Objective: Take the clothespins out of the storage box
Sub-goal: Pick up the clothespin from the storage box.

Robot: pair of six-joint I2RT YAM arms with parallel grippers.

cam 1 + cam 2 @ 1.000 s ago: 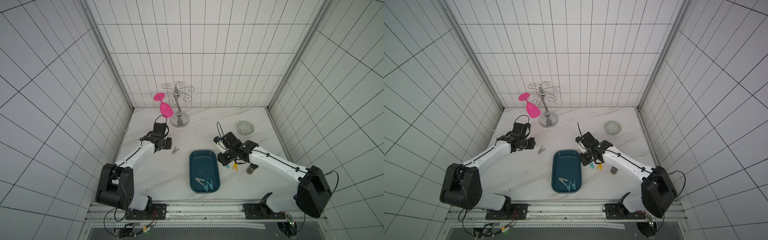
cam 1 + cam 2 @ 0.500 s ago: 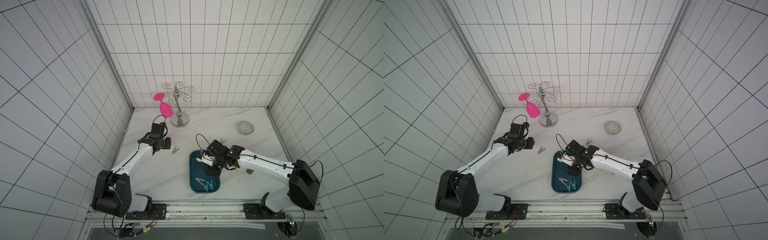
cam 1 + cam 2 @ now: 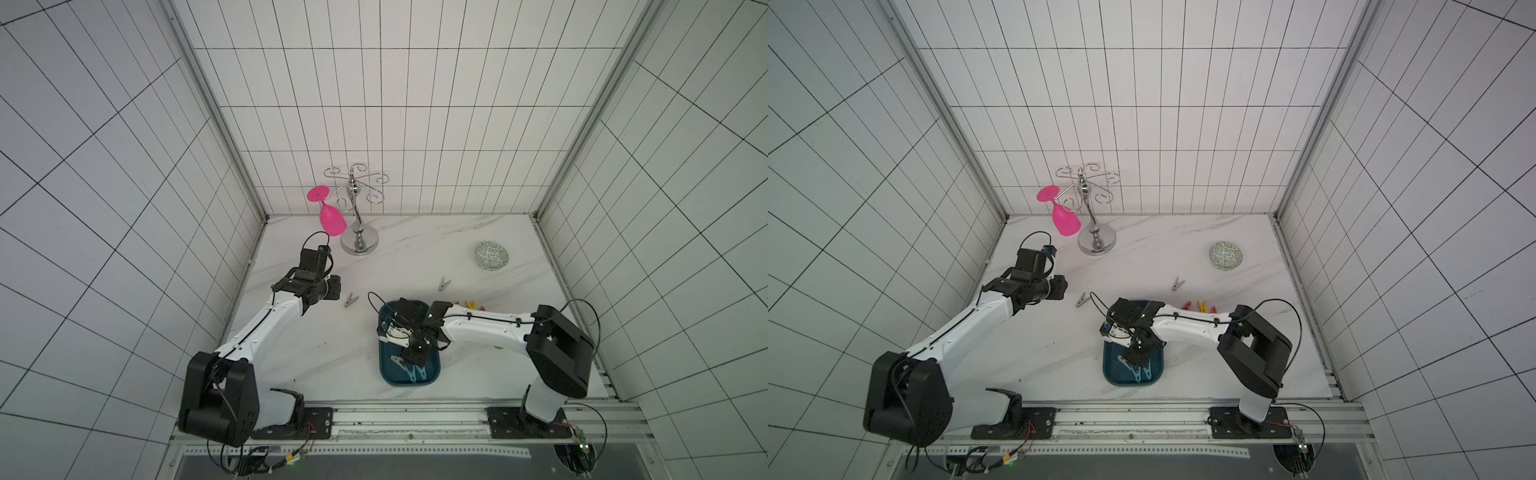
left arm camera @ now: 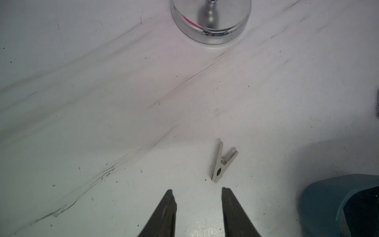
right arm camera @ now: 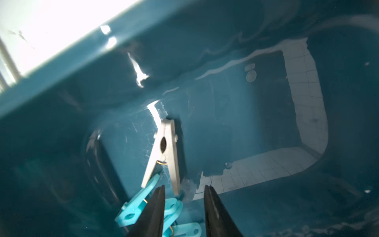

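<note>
The right hand [image 5: 184, 186], released and empty, has swung from the bench [image 3: 415, 257] into the storage box [image 5: 205, 41] over the remaining clothespins [image 5: 167, 131], ready to pick.

Glossy teal plastic on the box [image 5: 205, 61], mirror-smooth inside. Within the box, matt plastic on the grey peg [image 5: 169, 133], smooth plastic on the blue pegs [image 5: 141, 197], thin wire springs. Beside the box, white marble-look table [image 4: 102, 102], smooth but scuffed. Beyond the box, polished chrome stand [image 4: 211, 22].

Top views: high, downward, share whole table [image 3: 415, 249]. Wrist views close; right seemingly inside storage box [image 5: 205, 61].
</note>
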